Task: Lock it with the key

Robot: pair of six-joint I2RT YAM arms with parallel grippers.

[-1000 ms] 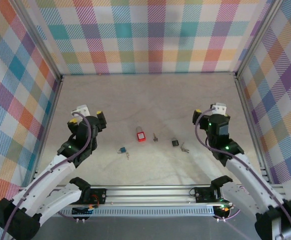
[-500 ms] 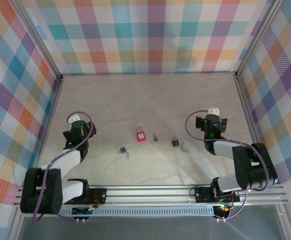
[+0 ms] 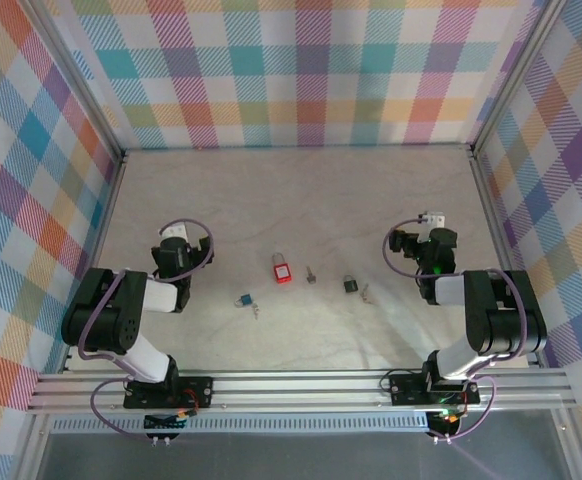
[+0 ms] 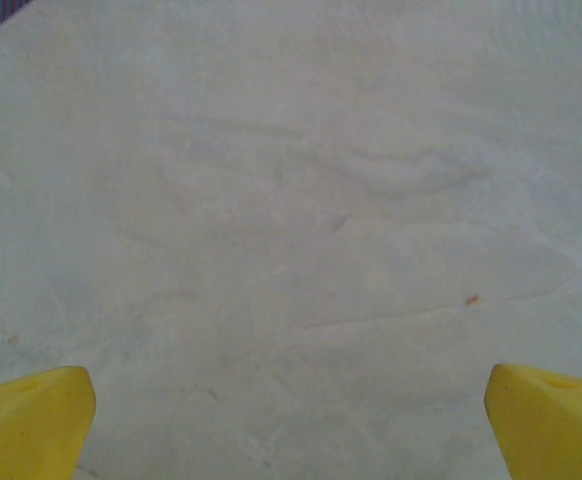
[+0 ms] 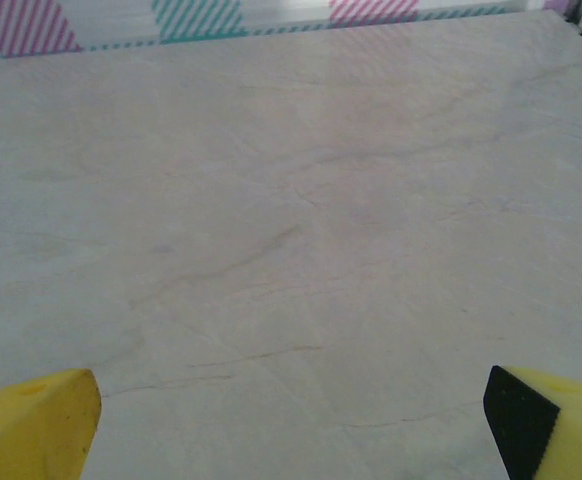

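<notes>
Three small padlocks lie in a row on the pale marble-look table: a red padlock (image 3: 282,268), a black padlock (image 3: 350,284) and a blue padlock (image 3: 242,300). A single key (image 3: 311,274) rests just right of the red one. More keys (image 3: 367,294) lie beside the black one, and another key (image 3: 255,310) sits by the blue one. My left gripper (image 3: 178,243) is low over the table, left of the locks. My right gripper (image 3: 426,240) is to their right. The left wrist view has my gripper (image 4: 291,430) open over bare table, and my right gripper (image 5: 291,425) is open too, nothing between the yellow fingertips (image 5: 36,420).
Plaid walls (image 3: 301,70) enclose the table on three sides, with metal posts at the corners. An aluminium rail (image 3: 301,385) runs along the near edge at the arm bases. Bare tabletop stretches behind the locks toward the back wall.
Both arms have folded down from a raised pose, so the grippers now sit low near the table on either side of the locks. The locks and keys have not moved.
</notes>
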